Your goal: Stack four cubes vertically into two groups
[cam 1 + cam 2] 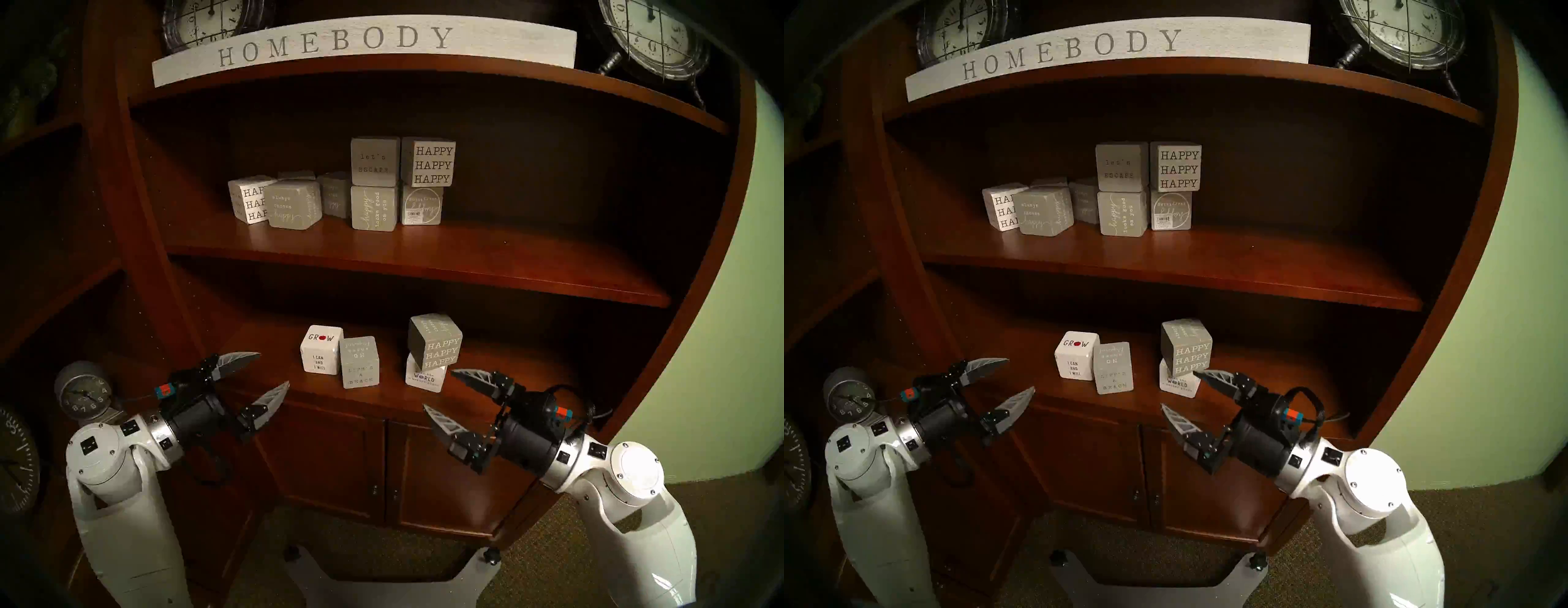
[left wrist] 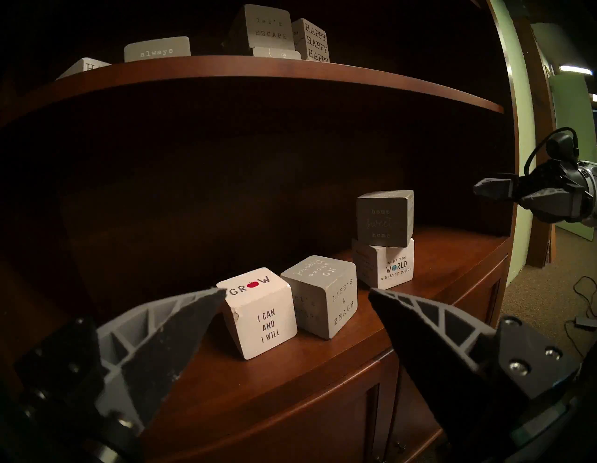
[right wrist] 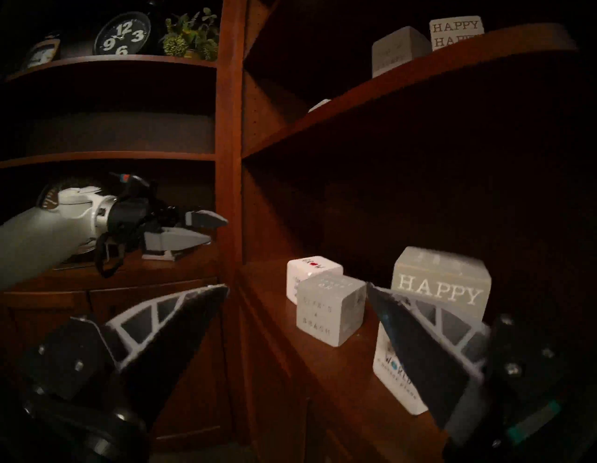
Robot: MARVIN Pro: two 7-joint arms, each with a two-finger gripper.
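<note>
Lower shelf (image 1: 500,382): white "GROW" cube (image 1: 321,349) and grey "LIFE'S A BEACH" cube (image 1: 359,361) side by side, touching, both resting on the wood. To their right, grey "HAPPY HAPPY HAPPY" cube (image 1: 435,341) stacked askew on a white "WORLD" cube (image 1: 425,377). Left gripper (image 1: 254,378) spread, empty, held off the shelf's left front. Right gripper (image 1: 441,392) spread, empty, just before the stacked pair.

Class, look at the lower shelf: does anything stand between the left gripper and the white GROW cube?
Nothing visible does. The left gripper is open, off the shelf's left front, and the GROW cube faces it; the grey BEACH cube sits on the far side.
</note>
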